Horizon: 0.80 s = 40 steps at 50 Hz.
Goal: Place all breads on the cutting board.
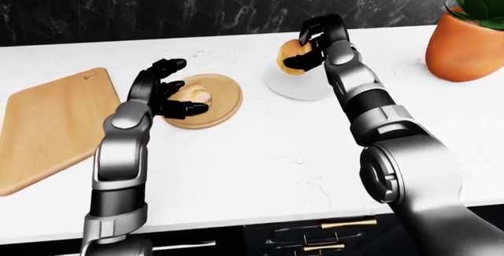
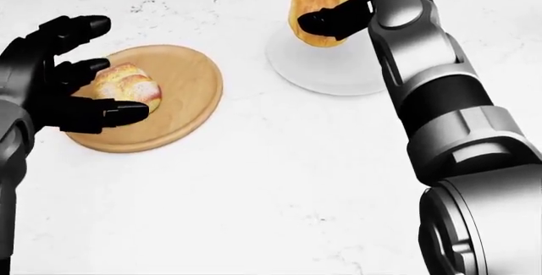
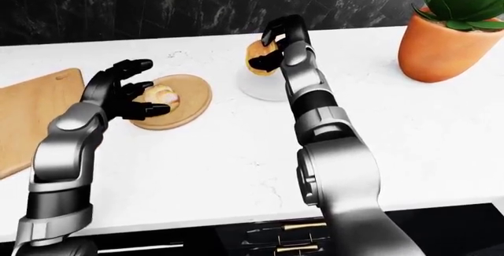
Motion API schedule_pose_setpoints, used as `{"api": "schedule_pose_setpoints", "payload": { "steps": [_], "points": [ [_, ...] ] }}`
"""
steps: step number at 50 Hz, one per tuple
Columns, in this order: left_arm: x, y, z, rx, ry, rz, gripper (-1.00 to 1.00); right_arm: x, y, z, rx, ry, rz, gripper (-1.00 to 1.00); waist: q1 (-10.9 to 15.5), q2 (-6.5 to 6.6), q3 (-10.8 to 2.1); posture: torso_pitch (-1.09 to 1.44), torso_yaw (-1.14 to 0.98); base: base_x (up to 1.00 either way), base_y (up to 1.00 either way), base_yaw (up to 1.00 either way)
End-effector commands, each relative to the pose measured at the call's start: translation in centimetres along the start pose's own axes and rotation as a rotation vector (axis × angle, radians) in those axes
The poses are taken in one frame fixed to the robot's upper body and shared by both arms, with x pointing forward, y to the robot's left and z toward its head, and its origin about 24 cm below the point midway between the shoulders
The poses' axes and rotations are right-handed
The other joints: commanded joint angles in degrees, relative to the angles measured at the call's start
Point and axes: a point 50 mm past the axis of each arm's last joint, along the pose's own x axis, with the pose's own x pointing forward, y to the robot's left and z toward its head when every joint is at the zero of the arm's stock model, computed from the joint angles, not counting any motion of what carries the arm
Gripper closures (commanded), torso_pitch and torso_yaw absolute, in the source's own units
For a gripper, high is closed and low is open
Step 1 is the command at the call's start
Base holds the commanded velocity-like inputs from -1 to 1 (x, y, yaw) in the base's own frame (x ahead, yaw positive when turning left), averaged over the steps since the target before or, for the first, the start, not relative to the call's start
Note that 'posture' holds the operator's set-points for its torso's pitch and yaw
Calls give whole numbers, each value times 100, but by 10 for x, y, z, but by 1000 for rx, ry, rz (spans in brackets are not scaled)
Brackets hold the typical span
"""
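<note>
**Two breads in reach, neither yet on the board**

The right hand is clenched around a golden bread roll and holds it lifted above the white plate, clear of the plate's surface. The raised hold looks meant to let the roll travel left across the white counter without dragging on anything.

The left hand is released, its fingers spread about a second, sugar-dusted bun that lies on the round wooden plate. The bun sits just right of the palm, between the upper fingers and the thumb reaching under it. Whether any finger touches the bun cannot be told; none closes round it. The open cup around the bun suggests a hand readying a grip from the side, where the bun's rounded flank gives the fingers something to press against.

The cutting board, the goal for both breads, lies at the far left of the counter in the left-eye view, well apart from the white plate and just left of the wooden plate. It bears nothing. A potted plant stands at the far right, out of the way.

Judged from this, the task is at its early stage: one bread is in hand, one awaits grasping, and both must go left.
</note>
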Motion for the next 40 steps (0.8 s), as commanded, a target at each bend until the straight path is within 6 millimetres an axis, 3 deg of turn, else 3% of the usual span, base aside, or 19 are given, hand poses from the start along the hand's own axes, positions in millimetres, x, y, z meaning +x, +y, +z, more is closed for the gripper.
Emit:
{"api": "schedule_pose_setpoints", "payload": {
  "steps": [1,8,13,17,21,26,32,35,40],
  "points": [
    [-3,5,23,29,-104,28,-50,0,-12,32,20,-120,-43,100,0,12,-190,0,0,0,0,0],
    [-2,1,22,62,-106,23,-48,0,-12,31,25,-121,-45,100,1,3,-193,0,0,0,0,0],
    [-1,0,20,70,-103,25,-32,0,-12,31,27,-121,-47,100,2,-2,-195,0,0,0,0,0],
    [-1,0,21,73,-103,28,-32,0,-12,31,28,-121,-48,100,3,0,-198,0,0,0,0,0],
    [0,2,18,78,-98,34,-11,0,-11,31,30,-122,-47,100,2,0,-199,0,0,0,0,0],
    [1,3,16,85,-97,41,-14,0,-11,31,31,-121,-46,100,0,5,-207,0,0,0,0,0],
    [3,5,19,85,-99,58,12,0,-11,31,31,-122,-46,100,2,9,-210,0,0,0,0,0],
    [4,6,17,91,-99,66,7,0,-11,31,31,-122,-46,100,4,4,-206,0,0,0,0,0],
    [7,7,21,88,-104,83,24,0,-11,32,32,-126,-49,100,2,3,-206,0,0,0,0,0]
  ]
}}
